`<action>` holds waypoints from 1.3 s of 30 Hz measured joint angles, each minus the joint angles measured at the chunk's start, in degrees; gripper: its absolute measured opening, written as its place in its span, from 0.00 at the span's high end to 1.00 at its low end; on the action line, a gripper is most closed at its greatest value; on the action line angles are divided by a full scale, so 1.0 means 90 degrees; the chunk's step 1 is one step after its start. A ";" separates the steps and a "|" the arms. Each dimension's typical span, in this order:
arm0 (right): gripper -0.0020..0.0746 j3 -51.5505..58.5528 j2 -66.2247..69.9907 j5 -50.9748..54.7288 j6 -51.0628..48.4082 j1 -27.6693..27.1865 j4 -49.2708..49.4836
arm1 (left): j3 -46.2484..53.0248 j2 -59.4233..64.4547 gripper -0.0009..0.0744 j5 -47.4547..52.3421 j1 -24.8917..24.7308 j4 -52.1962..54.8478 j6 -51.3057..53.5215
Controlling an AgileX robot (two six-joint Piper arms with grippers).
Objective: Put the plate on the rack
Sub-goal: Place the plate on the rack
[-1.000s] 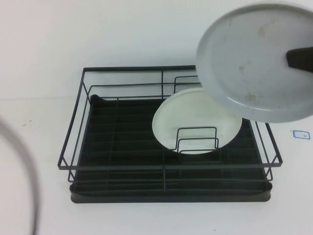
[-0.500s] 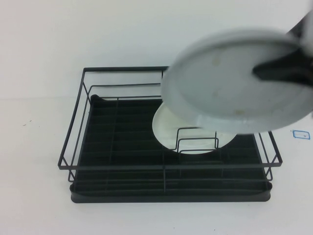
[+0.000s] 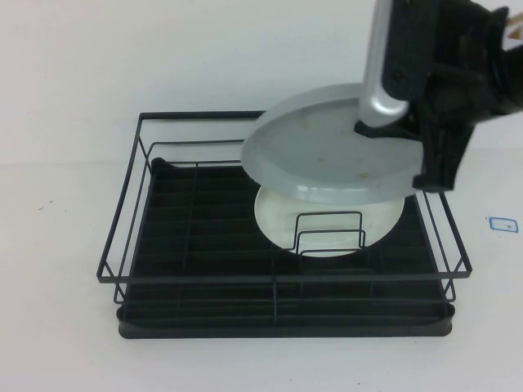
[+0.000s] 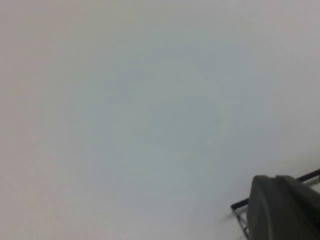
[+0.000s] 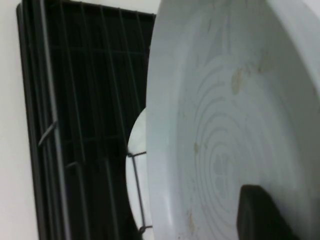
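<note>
The pale grey plate (image 3: 327,151) hangs tilted above the back right part of the black wire rack (image 3: 131,212), over a cream-white plate (image 3: 331,224) that leans in the rack's loops. My right gripper (image 3: 413,151) is shut on the grey plate's right edge. In the right wrist view the plate (image 5: 225,115) fills most of the picture, with one dark finger (image 5: 260,215) pressed on its inner face and the rack (image 5: 75,100) and cream plate (image 5: 134,170) beyond. My left gripper (image 4: 285,210) shows only in the left wrist view, beside a rack corner (image 4: 241,206).
The rack stands on a white table (image 3: 57,245). A small blue-edged label (image 3: 502,223) lies on the table right of the rack. The rack's left half holds only its ribbed tray base (image 3: 204,220).
The grey plate has moved left and down from the upper right and tipped flatter over the rack. The right arm has come into the high view with it.
</note>
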 joint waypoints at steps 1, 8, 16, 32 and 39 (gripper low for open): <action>0.76 -0.0148 0.0125 0.0032 0.0017 0.0000 -0.0027 | 0.0048 0.0000 0.99 0.0042 0.0000 0.0073 0.0000; 0.76 -0.1030 0.1103 0.0705 0.0089 0.0000 -0.0475 | 0.0447 0.0000 0.99 0.0042 0.0179 0.0324 0.0000; 0.76 -0.1162 0.1675 0.0763 0.0152 0.0000 -0.0857 | 0.0938 0.0000 0.99 -0.0070 0.1799 0.0296 -0.0137; 0.76 -0.1177 0.1863 0.0693 0.0307 0.0000 -0.0998 | 0.1513 0.0015 0.99 -0.0100 0.3137 -0.0004 -0.1356; 0.76 -0.1192 0.2039 0.0742 0.0496 0.0000 -0.0998 | 0.1513 0.0015 0.99 -0.0132 0.3188 0.0159 -0.1366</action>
